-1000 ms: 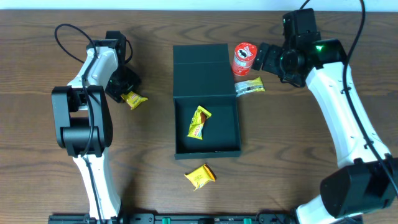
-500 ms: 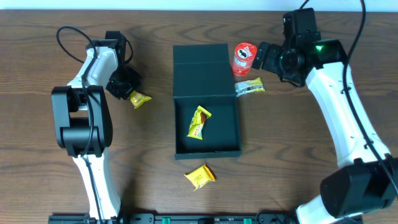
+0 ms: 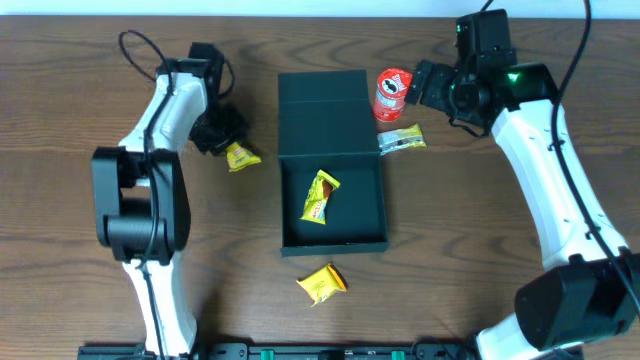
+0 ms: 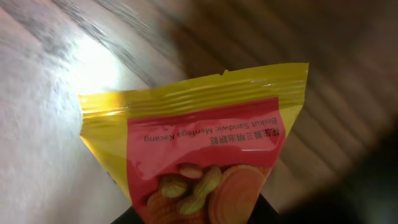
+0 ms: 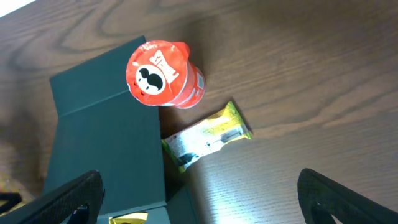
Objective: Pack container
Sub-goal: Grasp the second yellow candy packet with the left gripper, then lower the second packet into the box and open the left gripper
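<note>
The dark teal container (image 3: pixel 372 240) lies open mid-table with its flap lid (image 3: pixel 322 115) folded back; one yellow snack packet (image 3: pixel 319 195) lies inside. My left gripper (image 3: pixel 226 140) is shut on a yellow and red peanut biscuit packet (image 3: pixel 241 157), held left of the container; the packet fills the left wrist view (image 4: pixel 205 155). My right gripper (image 3: pixel 428 85) is open and empty, above the table right of the red can (image 3: pixel 392 93). A green-yellow packet (image 3: pixel 401 140) lies beside the container's right edge; it also shows in the right wrist view (image 5: pixel 208 138).
Another yellow packet (image 3: pixel 322 284) lies on the table in front of the container. The red can (image 5: pixel 163 74) stands against the lid's (image 5: pixel 106 130) far right corner. The table is dark wood.
My left gripper has carried the biscuit packet to the right and slightly away, toward the container. The right arm has barely moved.
</note>
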You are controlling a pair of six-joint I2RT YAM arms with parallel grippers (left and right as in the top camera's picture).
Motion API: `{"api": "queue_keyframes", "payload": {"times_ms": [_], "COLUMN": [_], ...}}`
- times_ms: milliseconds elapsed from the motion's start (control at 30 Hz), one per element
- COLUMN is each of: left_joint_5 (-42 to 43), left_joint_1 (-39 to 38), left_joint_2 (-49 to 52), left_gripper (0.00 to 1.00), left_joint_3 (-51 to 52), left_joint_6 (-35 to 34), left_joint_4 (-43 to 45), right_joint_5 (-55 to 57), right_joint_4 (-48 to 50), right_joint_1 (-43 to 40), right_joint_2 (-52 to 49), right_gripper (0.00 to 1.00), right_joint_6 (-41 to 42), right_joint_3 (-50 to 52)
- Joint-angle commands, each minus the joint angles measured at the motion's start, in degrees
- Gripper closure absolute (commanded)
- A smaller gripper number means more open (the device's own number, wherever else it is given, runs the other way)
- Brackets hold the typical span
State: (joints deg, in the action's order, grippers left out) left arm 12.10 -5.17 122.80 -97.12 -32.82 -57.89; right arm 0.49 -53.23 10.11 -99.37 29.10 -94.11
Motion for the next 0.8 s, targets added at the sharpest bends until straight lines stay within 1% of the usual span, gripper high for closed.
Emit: {"api": "queue_keyframes", "payload": {"times_ms": [0, 233, 300, 400, 533, 567, 667, 767], "left_joint_5": [-0.44, -0.46, -0.46, -0.5, -0.81, -1.38, -8.87, -10.64], "left_joint_1": [-2.43, -8.09, -10.73, -14.29, -19.61, -20.63, -24.79, -26.05], "left_joint_2": [-6.21, -14.03, -15.96, -16.76, -16.74, -16.74, -16.74, -16.52], "left_gripper": [0.72, 0.71, 0.71, 0.7, 0.7, 0.7, 0.69, 0.69], "left_joint_3": [-0.5, -0.5, -0.5, -0.5, -0.48, -0.48, -0.48, -0.04], "left_joint_6": [3.63, 4.61, 4.79, 6.51, 11.21, 11.76, 11.87, 11.87], "left_joint_4": [-0.76, -2.73, -4.2, -6.64, -8.74, -8.81, -10.45, -10.91], "right_joint_5": [0.83, 1.11, 1.11, 1.27, 1.68, 1.81, 2.58, 2.56], "right_joint_4": [0.98, 2.73, 3.21, 4.2, 5.7, 6.01, 6.58, 6.54], "right_joint_1": [0.83, 0.79, 0.79, 0.79, 0.79, 0.79, 0.79, 0.79], "right_joint_2": [-0.39, -0.39, -0.39, -0.39, -0.39, -0.39, -0.39, -0.39], "right_gripper": [0.01, 0.01, 0.01, 0.01, 0.01, 0.01, 0.01, 0.01], "right_joint_6": [0.17, 0.17, 0.2, 0.17, 0.17, 0.17, 0.17, 0.17], "right_joint_3": [0.2, 0.2, 0.2, 0.2, 0.2, 0.2, 0.2, 0.2]}}
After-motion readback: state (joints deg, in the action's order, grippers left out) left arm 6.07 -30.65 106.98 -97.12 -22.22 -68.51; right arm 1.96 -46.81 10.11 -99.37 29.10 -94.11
